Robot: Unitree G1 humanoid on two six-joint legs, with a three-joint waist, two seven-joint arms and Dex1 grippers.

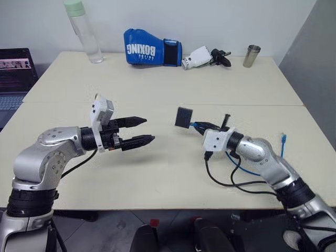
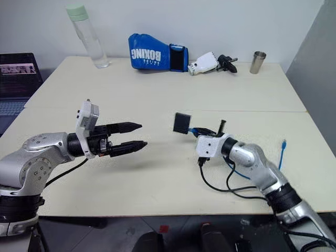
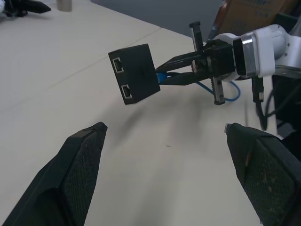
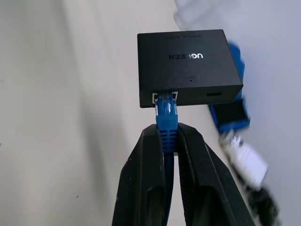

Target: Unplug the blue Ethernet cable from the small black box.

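The right gripper (image 4: 168, 141) pinches the blue Ethernet cable (image 4: 166, 115) just behind its plug, holding the still-plugged small black box (image 4: 186, 66) above the table (image 1: 157, 173). The left gripper (image 1: 137, 131) hovers spread apart, empty, well short of the box.

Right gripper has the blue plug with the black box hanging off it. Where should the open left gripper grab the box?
Grip the small black box across its broad flat faces, with the left gripper coming at the free end away from the blue Ethernet cable. The right gripper blocks the plug side.
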